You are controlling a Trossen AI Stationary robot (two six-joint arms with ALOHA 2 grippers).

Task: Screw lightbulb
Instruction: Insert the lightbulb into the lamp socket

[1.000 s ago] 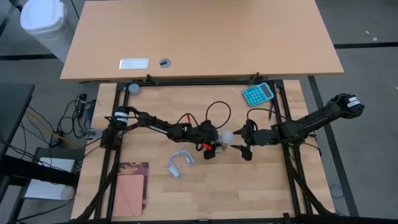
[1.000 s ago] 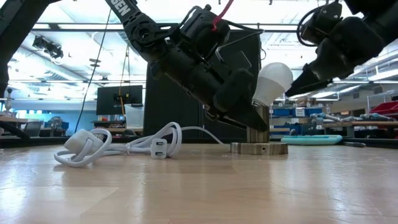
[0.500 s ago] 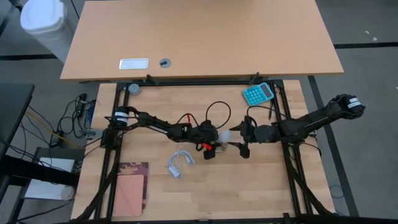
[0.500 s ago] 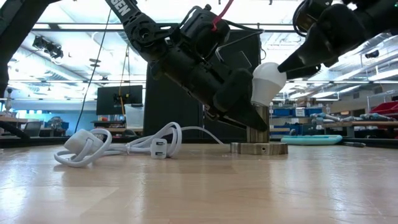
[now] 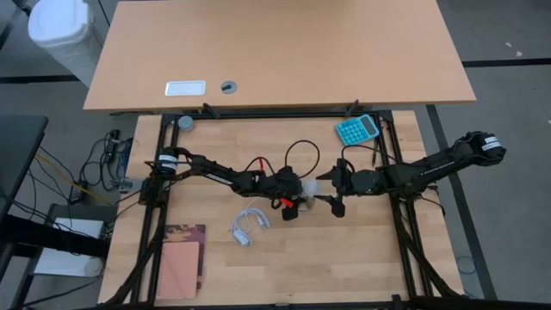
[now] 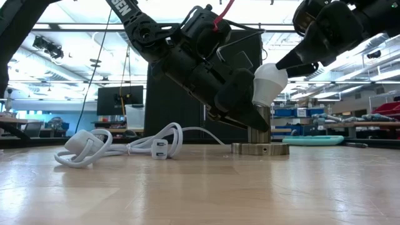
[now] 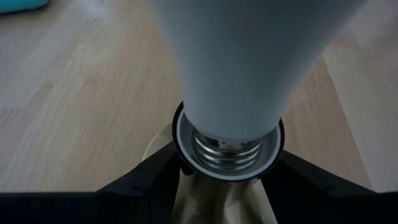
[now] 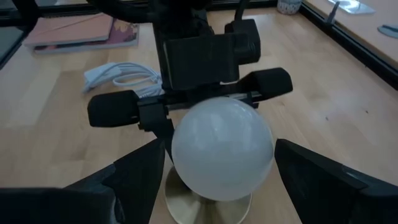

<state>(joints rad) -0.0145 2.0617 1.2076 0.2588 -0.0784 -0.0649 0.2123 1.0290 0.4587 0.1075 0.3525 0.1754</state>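
Two arms are met mid-tabletop [image 5: 362, 250]. The socket [image 6: 260, 147] is pinched by the left jaws [image 5: 297, 200], probably so it can't spin. The lightbulb [image 6: 269, 83] sits tilted in it, cap barely threaded, globe flanked by the right jaws [image 5: 332, 191], spread wide, likely lined up for twisting.

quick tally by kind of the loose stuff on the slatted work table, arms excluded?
lightbulb: 1
socket base: 1
white cord: 1
calculator: 1
notebook: 2
pen: 1
round container: 1
Total: 8
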